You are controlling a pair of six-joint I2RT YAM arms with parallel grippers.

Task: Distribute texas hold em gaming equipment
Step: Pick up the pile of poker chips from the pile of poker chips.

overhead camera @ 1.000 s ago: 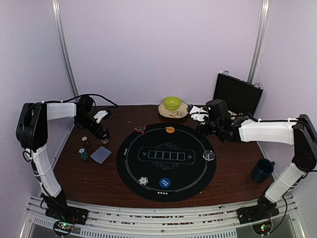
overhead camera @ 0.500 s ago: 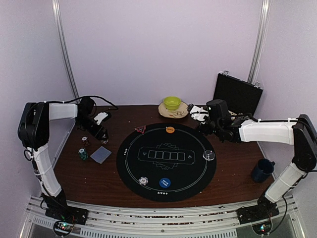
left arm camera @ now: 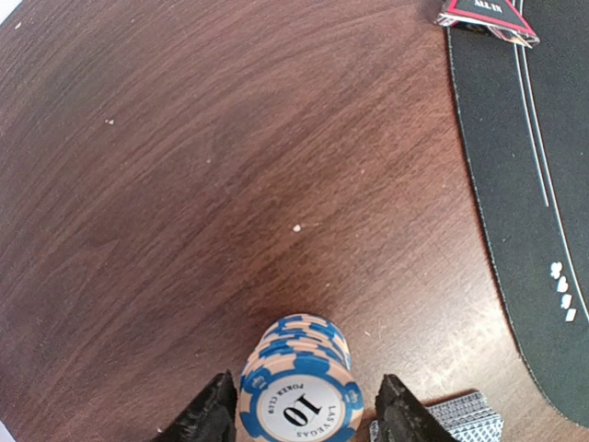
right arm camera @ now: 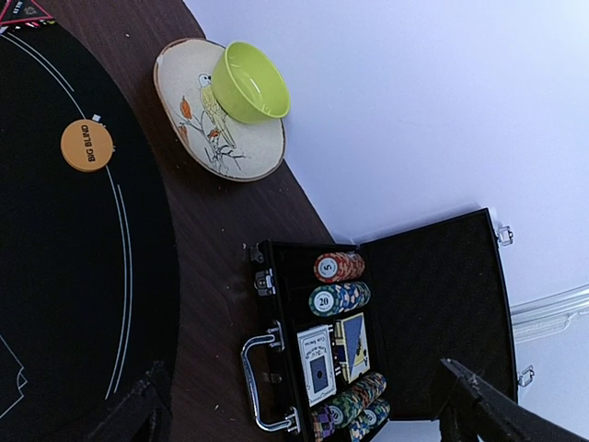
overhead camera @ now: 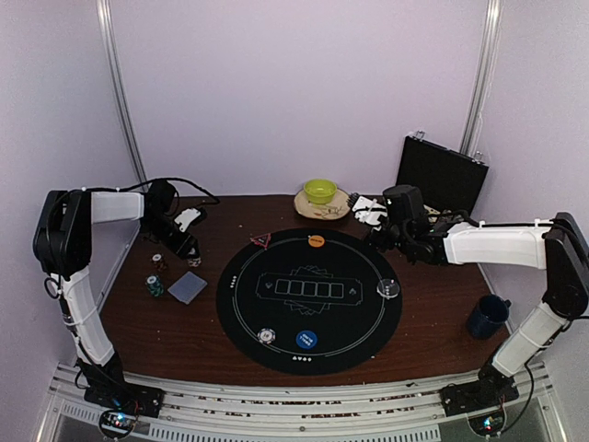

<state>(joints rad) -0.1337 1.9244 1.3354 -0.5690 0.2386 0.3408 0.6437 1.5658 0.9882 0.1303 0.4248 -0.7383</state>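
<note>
standing upright between the left fingers (left arm camera: 210, 419), blue-striped chip stack (left arm camera: 299, 391)

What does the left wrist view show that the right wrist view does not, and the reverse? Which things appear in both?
Only the left wrist view: a stack of blue-striped poker chips marked 10, flanked by the left end effector, and a deck of cards beside it.
Only the right wrist view: the green bowl on its plate, the orange disc, and the open case holding chips and cards.
Both: the red triangle marker, the black mat and the brown table.
</note>
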